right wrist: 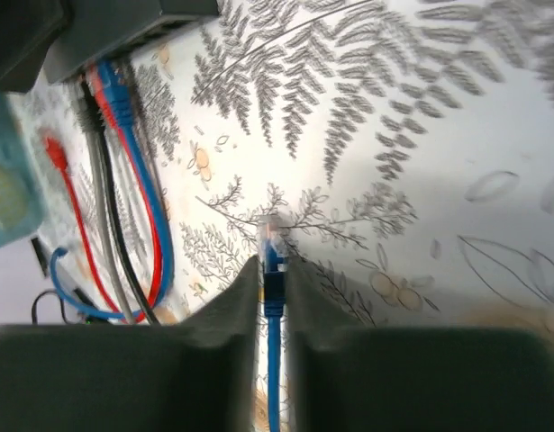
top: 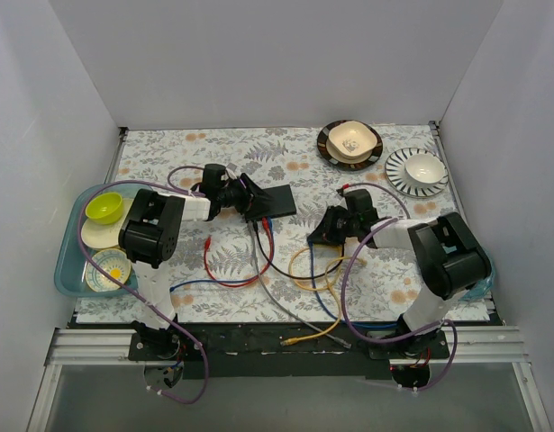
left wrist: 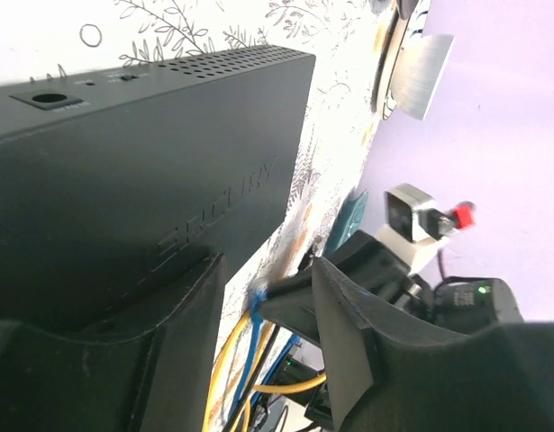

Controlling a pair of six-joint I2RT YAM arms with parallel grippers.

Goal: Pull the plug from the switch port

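Observation:
The switch is a flat black box on the floral cloth; it fills the upper left of the left wrist view. My left gripper is open at its left end, with one finger against the switch and the other off to the side over the cloth. My right gripper is to the right of the switch, clear of it, and is opening around a blue cable's plug. The plug's clear tip is out in the open over the cloth. Grey, black, red and blue cables run into the switch.
Loose yellow, red and grey cables lie between the arms. A teal tray with a green bowl and plates is at the left. Two plates with bowls stand at the back right.

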